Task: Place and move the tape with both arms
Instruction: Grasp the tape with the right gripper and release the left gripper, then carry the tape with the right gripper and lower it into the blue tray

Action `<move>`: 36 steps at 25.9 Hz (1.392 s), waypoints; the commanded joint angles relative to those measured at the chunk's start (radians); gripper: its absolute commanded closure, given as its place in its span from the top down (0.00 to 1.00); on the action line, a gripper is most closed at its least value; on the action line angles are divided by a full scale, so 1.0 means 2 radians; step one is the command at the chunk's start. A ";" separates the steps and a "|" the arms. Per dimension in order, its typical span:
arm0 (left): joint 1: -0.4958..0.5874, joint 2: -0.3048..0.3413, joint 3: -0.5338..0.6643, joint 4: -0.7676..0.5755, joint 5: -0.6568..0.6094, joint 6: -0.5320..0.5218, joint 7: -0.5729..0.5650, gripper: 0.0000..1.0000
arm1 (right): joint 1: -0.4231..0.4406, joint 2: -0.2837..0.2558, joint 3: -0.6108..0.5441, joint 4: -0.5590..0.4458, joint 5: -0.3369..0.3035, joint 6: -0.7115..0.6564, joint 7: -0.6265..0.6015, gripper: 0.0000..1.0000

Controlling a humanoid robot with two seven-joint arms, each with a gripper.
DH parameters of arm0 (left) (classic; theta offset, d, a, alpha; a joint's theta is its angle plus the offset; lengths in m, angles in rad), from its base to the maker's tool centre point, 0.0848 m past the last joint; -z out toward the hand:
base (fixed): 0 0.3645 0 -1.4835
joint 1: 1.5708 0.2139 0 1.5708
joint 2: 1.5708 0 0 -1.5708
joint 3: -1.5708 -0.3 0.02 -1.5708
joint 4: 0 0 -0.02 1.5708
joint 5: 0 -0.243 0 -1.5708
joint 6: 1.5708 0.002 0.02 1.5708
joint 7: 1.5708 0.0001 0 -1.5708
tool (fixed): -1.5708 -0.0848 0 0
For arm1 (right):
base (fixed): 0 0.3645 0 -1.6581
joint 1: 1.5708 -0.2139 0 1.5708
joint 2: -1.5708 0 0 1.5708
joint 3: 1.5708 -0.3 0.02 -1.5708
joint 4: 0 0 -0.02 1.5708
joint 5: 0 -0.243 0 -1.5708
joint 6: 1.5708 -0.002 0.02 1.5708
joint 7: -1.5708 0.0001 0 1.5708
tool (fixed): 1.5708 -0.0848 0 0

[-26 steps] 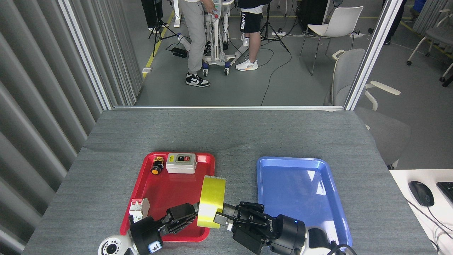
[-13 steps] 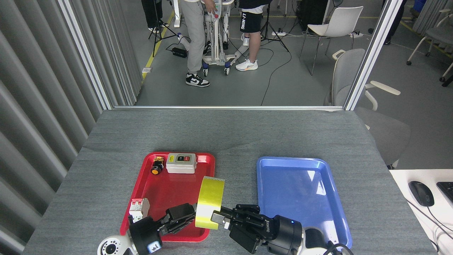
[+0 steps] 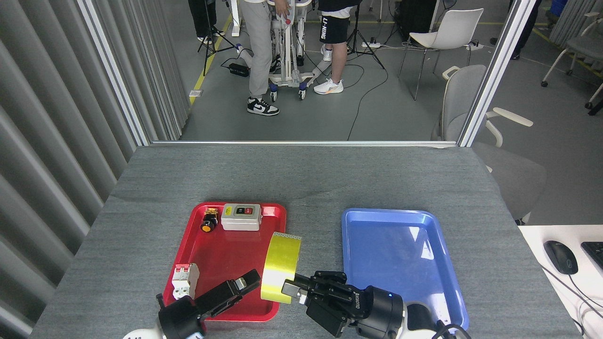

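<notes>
yellow tape (image 3: pixel 281 268) on edge, clamped by the right gripper (image 3: pixel 293 288) between red tray (image 3: pixel 221 256) and blue tray (image 3: pixel 400 254); left gripper (image 3: pixel 245 282) just beside it, apart.

"LI-NING" runs down the leg of the black shorts (image 3: pixel 332 28) worn by a person standing in the background. The white lettering on the right claw (image 3: pixel 288 288) is too small to read, and so are the switch box (image 3: pixel 241 216) labels.
</notes>
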 commanded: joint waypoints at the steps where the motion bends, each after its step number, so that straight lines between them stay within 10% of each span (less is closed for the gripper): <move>1: -0.001 0.000 0.001 0.017 -0.006 -0.010 0.003 1.00 | 0.001 0.000 0.000 0.000 0.001 0.000 -0.001 0.14; 8: -0.007 -0.002 0.059 0.075 -0.126 -0.125 0.036 1.00 | 0.011 -0.008 -0.058 -0.008 0.030 0.000 -0.002 0.06; 18: 0.012 0.002 0.133 0.008 -0.514 -0.143 0.416 1.00 | -0.033 -0.089 -0.075 0.005 0.123 0.247 0.012 0.04; 24: 0.060 -0.064 0.100 -0.089 -0.747 0.072 0.494 1.00 | -0.102 -0.152 0.005 0.041 0.118 0.385 0.056 0.04; 31: 0.077 -0.058 -0.018 -0.112 -0.757 0.227 0.487 1.00 | -0.184 -0.175 0.093 0.090 0.094 0.510 0.110 0.05; 36: 0.078 -0.059 -0.043 -0.109 -0.752 0.241 0.497 1.00 | -0.219 -0.185 0.149 0.093 0.034 0.579 0.112 0.05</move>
